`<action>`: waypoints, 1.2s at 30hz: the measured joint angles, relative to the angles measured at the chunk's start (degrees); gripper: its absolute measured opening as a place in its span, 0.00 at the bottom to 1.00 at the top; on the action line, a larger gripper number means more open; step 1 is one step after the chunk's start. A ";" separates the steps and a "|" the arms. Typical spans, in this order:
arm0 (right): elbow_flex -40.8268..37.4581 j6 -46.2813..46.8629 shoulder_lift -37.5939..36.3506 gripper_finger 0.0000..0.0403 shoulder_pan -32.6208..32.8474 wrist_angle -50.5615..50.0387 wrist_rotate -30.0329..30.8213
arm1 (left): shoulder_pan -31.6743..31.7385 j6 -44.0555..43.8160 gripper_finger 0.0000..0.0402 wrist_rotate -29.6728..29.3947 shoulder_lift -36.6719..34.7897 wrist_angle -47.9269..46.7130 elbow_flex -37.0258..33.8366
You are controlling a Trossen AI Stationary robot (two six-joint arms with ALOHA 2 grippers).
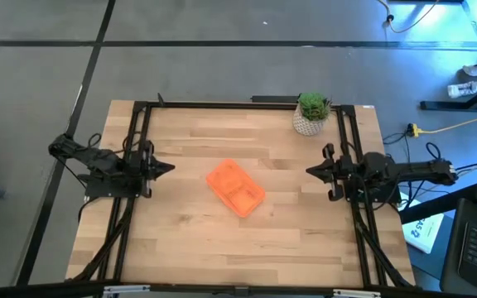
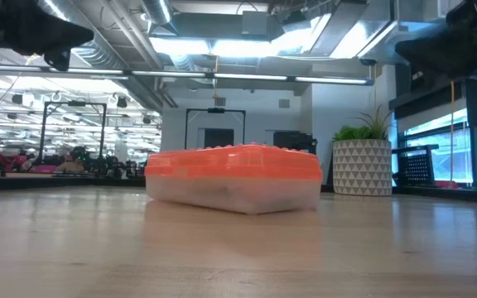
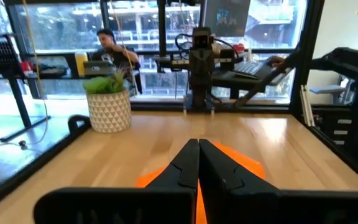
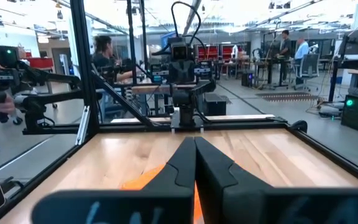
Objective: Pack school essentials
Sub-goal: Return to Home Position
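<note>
A clear case with an orange lid lies flat on the middle of the wooden table, its lid on; it also shows in the low view. No scissors, crayon box, pad, pencils or blue piece show loose anywhere. My left gripper is shut and empty at the table's left edge, pointing toward the case. My right gripper is shut and empty at the right edge, pointing toward the case. In the wrist views the shut fingers partly hide the orange lid.
A potted green plant in a white patterned pot stands at the table's far right corner. Black frame rails run along the left and right sides. People sit and stand in the room beyond the table.
</note>
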 joint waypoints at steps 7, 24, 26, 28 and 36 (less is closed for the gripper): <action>-1.60 0.18 -5.46 0.01 0.00 -2.84 0.04 | 0.00 -1.14 0.00 0.09 0.00 0.70 -2.32; -1.58 -1.05 -6.38 0.01 0.00 -11.14 -0.06 | -0.02 5.33 0.00 0.65 0.13 11.32 -9.62; -1.58 -1.61 -6.38 0.01 0.00 -11.14 -0.13 | -0.02 6.12 0.00 0.68 0.24 11.32 -9.62; -1.58 -2.29 -6.38 0.01 0.00 -11.14 -0.15 | -0.02 6.67 0.00 0.66 0.22 11.32 -9.62; -1.58 -1.05 -6.38 0.01 0.00 -11.09 0.00 | -0.02 5.28 0.00 0.65 0.24 11.32 -9.62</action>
